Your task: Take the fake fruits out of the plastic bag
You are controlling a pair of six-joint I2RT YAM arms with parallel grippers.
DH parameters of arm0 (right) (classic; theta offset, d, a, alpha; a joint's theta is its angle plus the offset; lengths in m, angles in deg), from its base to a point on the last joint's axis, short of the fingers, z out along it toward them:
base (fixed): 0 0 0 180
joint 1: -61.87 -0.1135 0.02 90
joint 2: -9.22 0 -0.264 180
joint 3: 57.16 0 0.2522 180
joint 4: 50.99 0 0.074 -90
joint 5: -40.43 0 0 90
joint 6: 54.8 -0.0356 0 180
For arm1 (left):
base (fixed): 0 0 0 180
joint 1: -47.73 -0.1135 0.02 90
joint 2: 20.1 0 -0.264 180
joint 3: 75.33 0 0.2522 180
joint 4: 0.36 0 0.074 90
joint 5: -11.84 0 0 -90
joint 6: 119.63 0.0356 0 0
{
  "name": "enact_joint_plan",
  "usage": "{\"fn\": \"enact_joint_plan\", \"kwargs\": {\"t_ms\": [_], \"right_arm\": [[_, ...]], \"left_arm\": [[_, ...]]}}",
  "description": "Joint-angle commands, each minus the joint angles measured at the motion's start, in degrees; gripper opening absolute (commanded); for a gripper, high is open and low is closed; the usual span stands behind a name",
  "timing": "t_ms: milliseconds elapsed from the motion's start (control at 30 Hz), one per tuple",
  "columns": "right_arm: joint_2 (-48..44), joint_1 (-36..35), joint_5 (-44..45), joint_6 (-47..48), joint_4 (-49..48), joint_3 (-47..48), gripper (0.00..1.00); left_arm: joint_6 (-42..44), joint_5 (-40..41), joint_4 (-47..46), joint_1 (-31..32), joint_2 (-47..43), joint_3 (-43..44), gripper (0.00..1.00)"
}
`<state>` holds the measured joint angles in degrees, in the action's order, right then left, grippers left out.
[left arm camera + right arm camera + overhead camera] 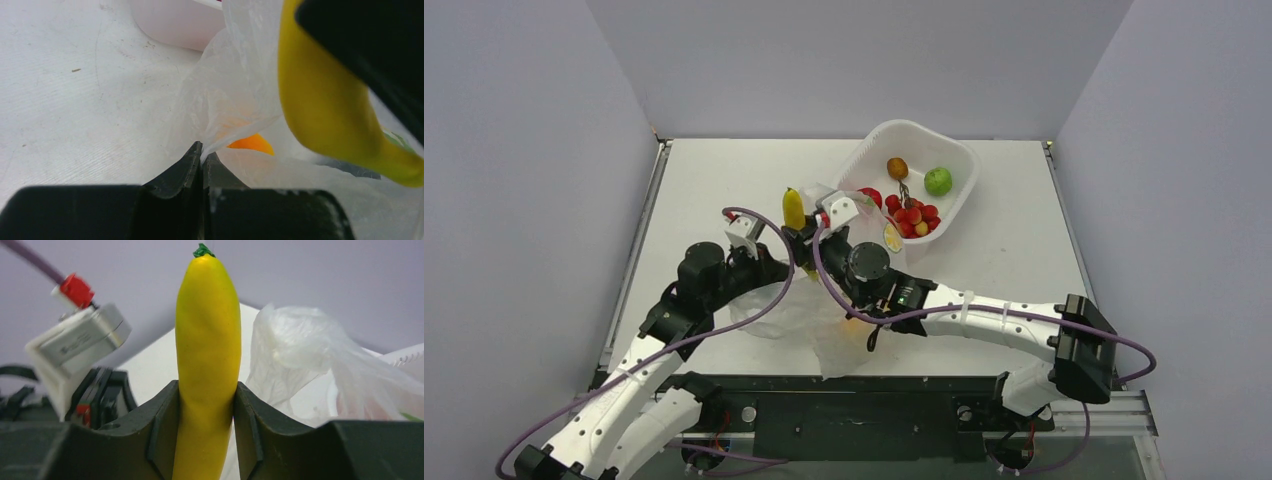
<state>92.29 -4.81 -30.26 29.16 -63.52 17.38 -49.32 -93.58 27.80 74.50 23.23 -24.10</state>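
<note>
My right gripper is shut on a yellow banana-shaped fake fruit with a green tip, holding it upright above the plastic bag; it also shows in the top view. My left gripper is shut on a pinched fold of the bag, just left of the right gripper. An orange fruit shows through the bag film. The banana-shaped fruit hangs at the right of the left wrist view. A red round fruit and red grapes lie in the tub.
A white rigid tub stands at the back right, close behind the bag, with a green apple and a small brown oval fruit in it. Both arms meet left of the table's middle. Grey walls enclose the table.
</note>
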Motion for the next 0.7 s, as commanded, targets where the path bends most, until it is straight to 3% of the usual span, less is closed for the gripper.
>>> {"fn": "enact_joint_plan", "kwargs": {"t_ms": [0, 167, 267, 467, 667], "right_arm": [[3.85, 0.88, 7.67, -0.14, -7.32, 7.67, 0.00], [8.44, 1.11, 21.52, 4.54, -8.16, 15.26, 0.00], [11.42, 1.35, 23.84, 5.54, -7.09, 20.17, 0.00], [9.82, 1.88, 11.14, -4.46, 13.57, 32.28, 0.00], [6.15, 4.99, -0.44, -12.69, 32.28, 36.79, 0.00]], "left_arm": [[0.58, 1.65, -1.43, -0.48, -4.62, 2.55, 0.00], [-0.99, 4.40, 0.76, -0.48, -10.70, 2.76, 0.00], [-3.27, 2.16, 0.84, -0.48, -13.25, 2.69, 0.00], [0.64, 9.02, 4.27, -0.61, -11.31, 5.58, 0.00], [7.93, 14.71, 4.85, -1.25, -5.04, 9.74, 0.00]]}}
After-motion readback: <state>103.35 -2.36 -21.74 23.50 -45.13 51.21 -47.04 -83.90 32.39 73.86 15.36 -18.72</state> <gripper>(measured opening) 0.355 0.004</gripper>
